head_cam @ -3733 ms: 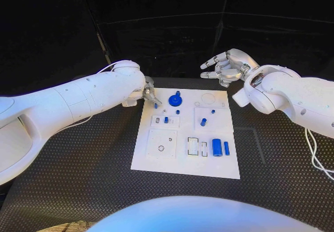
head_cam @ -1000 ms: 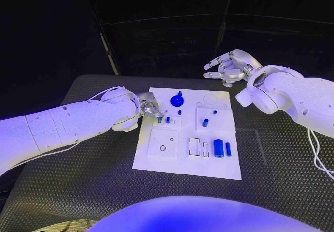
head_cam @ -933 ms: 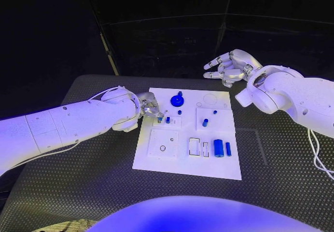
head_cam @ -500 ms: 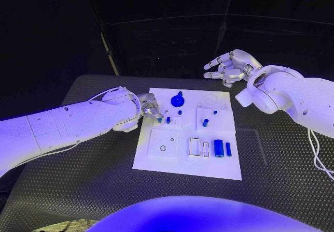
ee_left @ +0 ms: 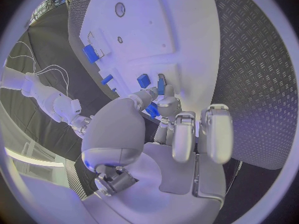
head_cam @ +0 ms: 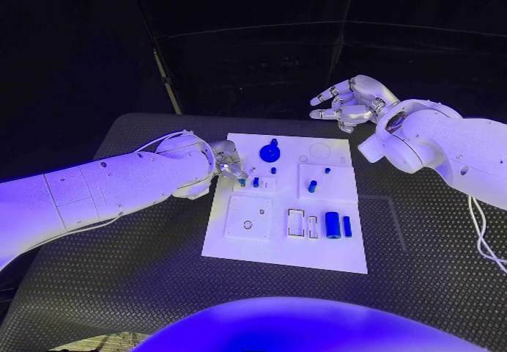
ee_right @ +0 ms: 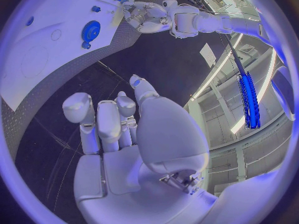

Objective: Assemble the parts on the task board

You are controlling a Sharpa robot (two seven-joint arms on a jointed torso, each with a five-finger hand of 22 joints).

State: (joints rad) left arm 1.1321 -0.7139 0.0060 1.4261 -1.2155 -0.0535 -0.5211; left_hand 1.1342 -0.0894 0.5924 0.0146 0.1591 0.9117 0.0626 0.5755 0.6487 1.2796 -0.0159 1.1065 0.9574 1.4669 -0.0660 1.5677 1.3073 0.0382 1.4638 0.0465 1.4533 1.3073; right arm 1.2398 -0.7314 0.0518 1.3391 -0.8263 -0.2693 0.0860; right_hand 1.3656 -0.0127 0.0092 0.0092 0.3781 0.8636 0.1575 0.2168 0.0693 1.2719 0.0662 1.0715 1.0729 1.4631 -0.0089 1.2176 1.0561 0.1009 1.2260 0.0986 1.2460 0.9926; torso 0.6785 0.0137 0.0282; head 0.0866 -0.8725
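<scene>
A: Starting from the left — what is the left hand [head_cam: 225, 164] doing?

B: It is at the left edge of the task board [head_cam: 245, 246], near the far left corner. Its fingertips [ee_left: 163, 104] come together over a small blue peg [ee_left: 161, 84] and seem to pinch it; the other fingers are curled in. In the head view this peg [head_cam: 242, 181] is just under the fingers, and I cannot tell whether it already sits in the board.

A: And beside it?

B: A second small peg [head_cam: 255, 182] stands just to the right, and another tiny one [head_cam: 272, 170] is a little farther back. Behind them, near the far edge, is the blue gear [head_cam: 269, 153] with a small knob at its far side.

A: What about the middle of the board?

B: A white square plate with a small hole [head_cam: 248, 226] lies toward the near left corner. Next to it are two narrow rectangular slots [head_cam: 297, 223].

A: Then the right part?

B: A short blue pin [head_cam: 312, 186] lies on the raised white block, with a smaller blue dot [head_cam: 327, 170] behind it. Nearer to the robot lie a thick blue cylinder [head_cam: 332, 224] and a thin blue rod [head_cam: 346, 226], side by side, close to the right edge.

A: And the right hand [head_cam: 346, 100]?

B: It is in the air beyond the far right corner — well apart from the board. Its fingers are spread, slightly bent, and it holds nothing.
</scene>
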